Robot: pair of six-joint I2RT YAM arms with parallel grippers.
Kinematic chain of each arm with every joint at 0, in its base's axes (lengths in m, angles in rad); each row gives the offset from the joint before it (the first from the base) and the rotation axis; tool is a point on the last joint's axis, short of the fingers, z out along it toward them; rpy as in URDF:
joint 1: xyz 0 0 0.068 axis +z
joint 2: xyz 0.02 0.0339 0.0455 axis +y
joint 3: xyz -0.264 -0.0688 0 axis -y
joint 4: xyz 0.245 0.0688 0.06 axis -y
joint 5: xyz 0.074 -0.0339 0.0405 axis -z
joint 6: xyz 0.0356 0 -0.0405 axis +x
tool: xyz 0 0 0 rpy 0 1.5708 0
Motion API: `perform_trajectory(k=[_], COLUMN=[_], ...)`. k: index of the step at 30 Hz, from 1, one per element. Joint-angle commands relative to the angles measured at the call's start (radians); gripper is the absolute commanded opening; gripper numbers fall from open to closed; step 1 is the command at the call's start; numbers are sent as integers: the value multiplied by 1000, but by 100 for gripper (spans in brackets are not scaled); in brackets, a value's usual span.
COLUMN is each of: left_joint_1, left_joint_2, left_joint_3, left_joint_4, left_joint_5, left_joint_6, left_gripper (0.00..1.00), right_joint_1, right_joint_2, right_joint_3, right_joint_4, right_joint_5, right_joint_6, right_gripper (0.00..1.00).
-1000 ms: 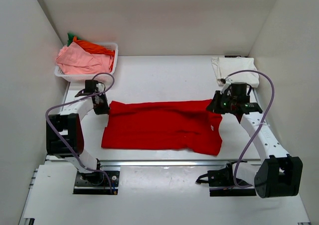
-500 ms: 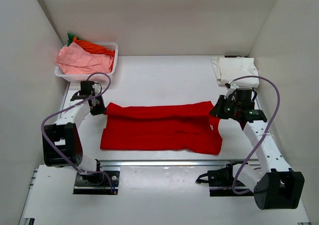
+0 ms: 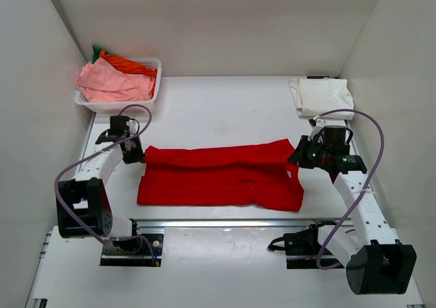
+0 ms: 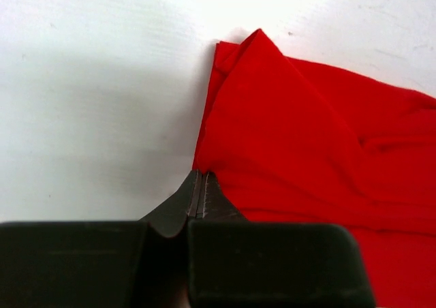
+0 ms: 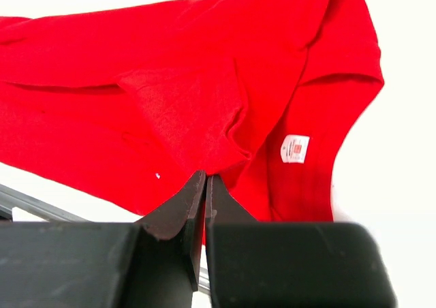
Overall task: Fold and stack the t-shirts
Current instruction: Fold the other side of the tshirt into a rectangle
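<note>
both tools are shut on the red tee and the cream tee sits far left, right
No: the top external view shows the folded cream-white cloth t-shirt at the far right. The left tool and right tool do grip the bright red cloth t-shirt.

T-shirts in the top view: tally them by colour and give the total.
Red t-shirt: 1
Cream-white t-shirt: 1
Pink t-shirt: 1
Orange t-shirt: 1
Green t-shirt: 1
Total: 5 visible; the basket may hide more.

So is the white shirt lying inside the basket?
No, the white shirt lies at the far right, away from the basket at the far left.
</note>
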Motion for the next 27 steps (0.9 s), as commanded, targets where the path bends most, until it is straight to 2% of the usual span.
perform_trajectory(k=[1, 7, 18, 27], left_joint_1=[-19, -42, -33, -14], left_joint_2=[-91, -140, -117, -89], left_joint_3=[-16, -68, -128, -90], left_joint_4=[-38, -55, -36, -18], left_joint_5=[-21, -6, -38, -74], left_joint_6=[15, -7, -39, -40], left_gripper=[0, 0, 0, 0], right_joint_1=[1, 11, 17, 63], right_joint_2=[-35, -55, -112, -130], right_joint_3=[-10, -33, -98, -72], right_joint_4=[-6, -13, -36, -77], right_joint_5=[-6, -9, -20, -5], right_joint_6=[-24, -22, -22, 13], right_gripper=[0, 1, 0, 0])
